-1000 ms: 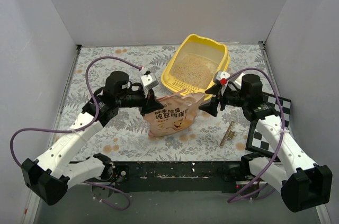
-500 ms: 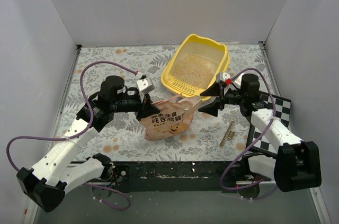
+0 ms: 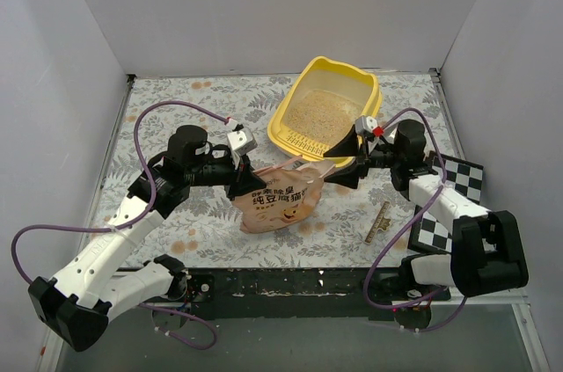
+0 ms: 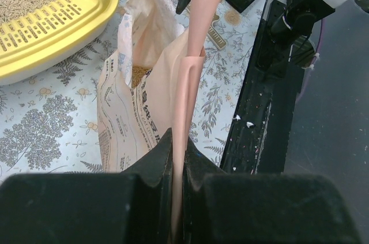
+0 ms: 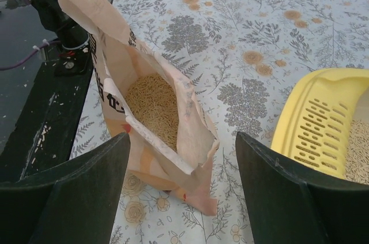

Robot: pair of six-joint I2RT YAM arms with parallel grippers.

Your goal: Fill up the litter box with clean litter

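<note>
The yellow litter box point(image 3: 374, 99) stands at the back right with pale beige litter point(image 3: 321, 114) spread in it; its slotted lip shows in the left wrist view point(image 4: 52, 16) and the right wrist view point(image 5: 314, 126). The peach-pink bag point(image 3: 280, 200) stands open in front of it, with litter inside point(image 5: 153, 108). My left gripper point(image 3: 244, 177) is shut on the bag's left top edge point(image 4: 187, 117). My right gripper point(image 3: 345, 158) is open, wide apart around the bag's right corner point(image 5: 199, 198), touching nothing.
A thin tan stick-like item point(image 3: 378, 222) lies on the floral table at the front right. A black-and-white checkered board point(image 3: 444, 205) lies at the right edge. White walls close in the back and both sides.
My right gripper has moved left and closer to the bag's open corner. My left gripper has pulled the bag slightly left and down, still gripping it.
</note>
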